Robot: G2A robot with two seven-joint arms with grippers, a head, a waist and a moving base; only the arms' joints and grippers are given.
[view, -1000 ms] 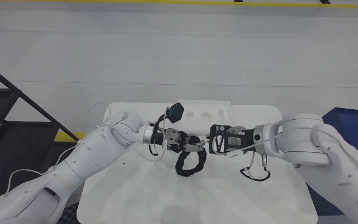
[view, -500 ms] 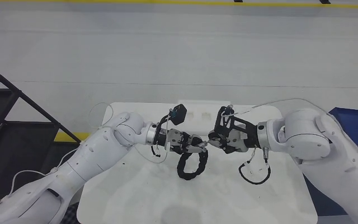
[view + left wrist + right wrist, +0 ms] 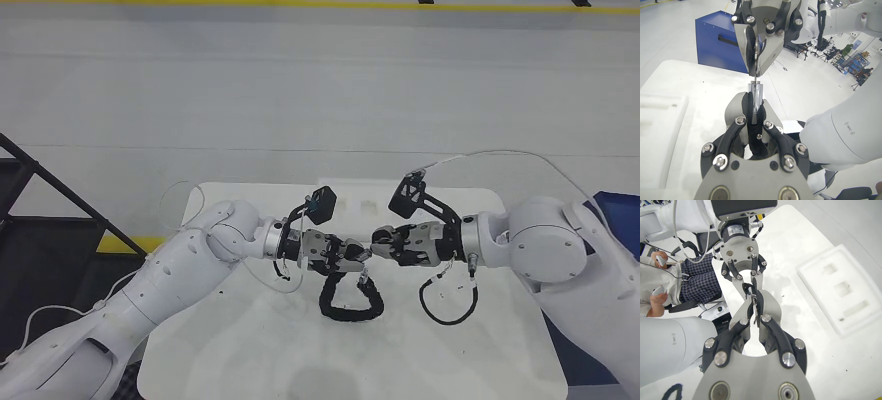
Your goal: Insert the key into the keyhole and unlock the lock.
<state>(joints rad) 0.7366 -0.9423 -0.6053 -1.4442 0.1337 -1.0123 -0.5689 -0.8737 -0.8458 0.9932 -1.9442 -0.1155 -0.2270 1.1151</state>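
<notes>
Both arms meet in mid-air above the surface [image 3: 250,345]. The left end effector [image 3: 754,103] is clenched on the lock [image 3: 755,91], a short polished cylinder gripped by its rear half, with the keyed end poking out toward the other arm. The right end effector [image 3: 754,71] is clamped flat on the key [image 3: 756,51], whose blade sits in the cylinder's keyhole, in line with it.

A black cable [image 3: 350,298] droops from the lock in a loop. I can't tell whether its lowest part rests on the surface.

I'd guess the key is light, thin and stiff. Pinched across its flat head, as it is here, it should carry a twist without bending, though smooth metal could pivot between the fingers. The cylinder looks rigid and slick, and being round it may spin in the grip once the key turns, so it wants a firm squeeze across its middle. The limp cable adds a little hanging weight that will swing rather than resist.

The keyhole itself is hidden behind the key and the fingers, so I can't judge how deep the blade has gone. Most of the key's head is buried in the grip, and the cable's joint with the cylinder is hidden too.
</notes>
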